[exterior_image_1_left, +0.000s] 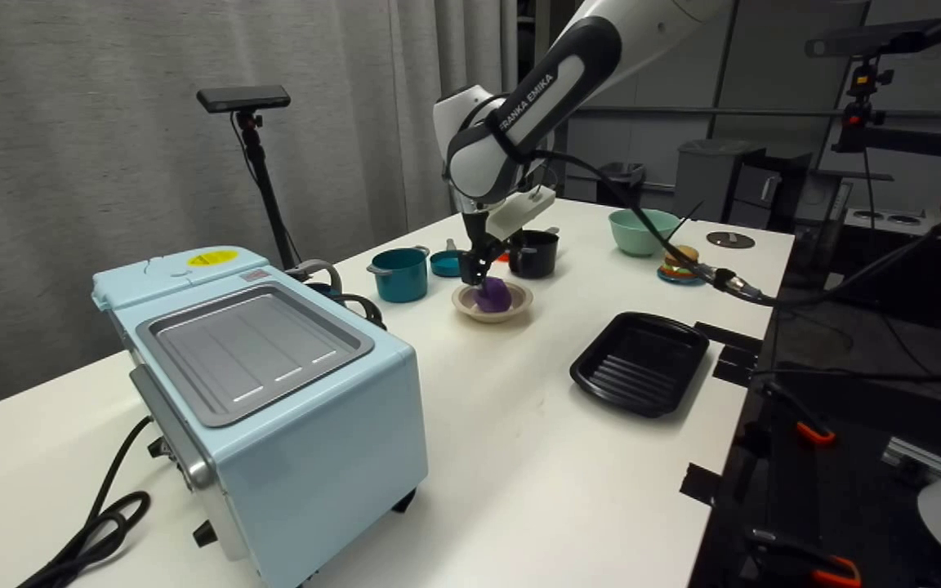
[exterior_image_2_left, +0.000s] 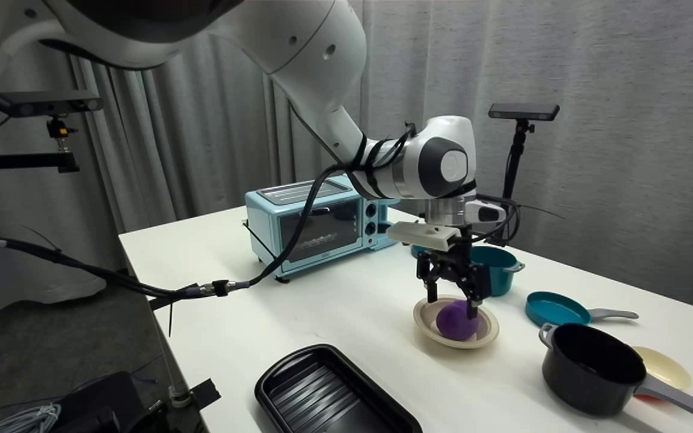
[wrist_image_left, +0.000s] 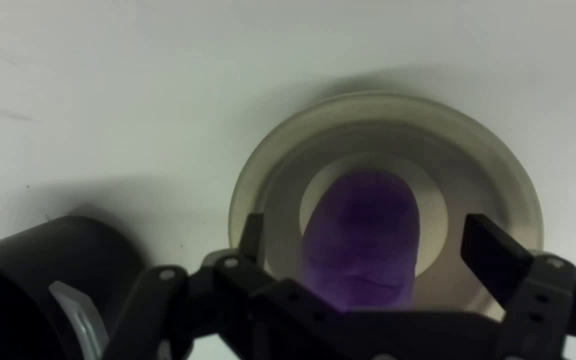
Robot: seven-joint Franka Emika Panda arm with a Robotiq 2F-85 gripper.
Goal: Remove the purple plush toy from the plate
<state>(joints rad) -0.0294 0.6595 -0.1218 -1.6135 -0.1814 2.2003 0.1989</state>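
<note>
we see the small rounded dark-purple plush toy (exterior_image_2_left: 455,325) sitting in the shallow round pale-beige plate (wrist_image_left: 383,106). the plate stands on the long white counter (exterior_image_1_left: 519,457), between the edge facing the grey fabric curtain (exterior_image_2_left: 617,156) and the opposite edge, marked with black tape (exterior_image_1_left: 701,483). over it we have the black two-fingered gripper (exterior_image_2_left: 452,305), pointing down. its fingers are spread wide, and in the wrist view we find one on each side of the toy with a gap beside both, so it has hold of nothing. toward the taped edge we see, in both exterior views, the black rectangular ridged tray (exterior_image_1_left: 642,359). near the plate stands the black saucepan with a grey handle (exterior_image_2_left: 575,385). closer to the curtain edge we count the deep teal pot (exterior_image_1_left: 402,279) and the shallow teal pan with a grey handle (exterior_image_2_left: 557,308). the boxy light-blue toaster oven (exterior_image_2_left: 334,231) is toward one end; by the opposite end edge we spot the mint-green round bowl (exterior_image_1_left: 636,237), and near that edge's corner with the taped side, the flat dark round lid (exterior_image_1_left: 730,240).
</note>
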